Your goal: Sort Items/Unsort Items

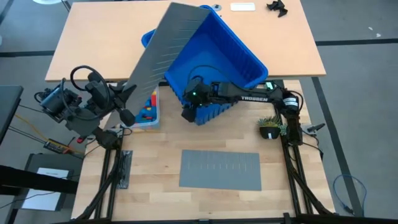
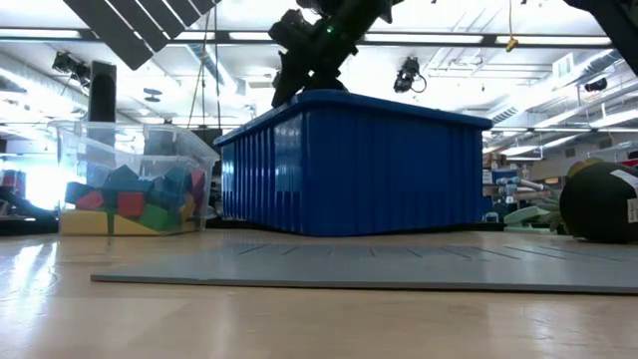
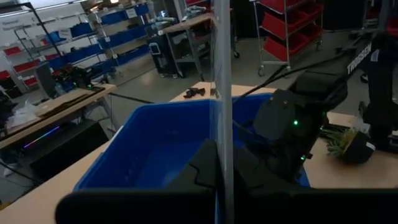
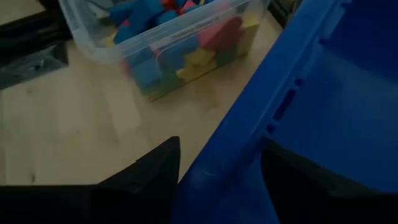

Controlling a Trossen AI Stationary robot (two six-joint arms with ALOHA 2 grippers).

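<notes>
Bin (image 1: pixel 219 51) first: one big blue one, right gripper (image 1: pixel 189 112) straddling its rim, jaws apart. Two grey divider sheets: one flat (image 1: pixel 220 169), one (image 1: pixel 166 53) pinched tight in the left gripper (image 1: pixel 127 92). Toy blocks (image 2: pixel 128 202), too many to count, sit in one clear tub (image 4: pixel 99 38) beside the bin.

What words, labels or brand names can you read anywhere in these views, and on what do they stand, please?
"TROSSEN" on the right arm, in white letters.
The same lettering appears on that arm in the left wrist view, but only partly legible.
A white label on the dark round object: unreadable.
</notes>
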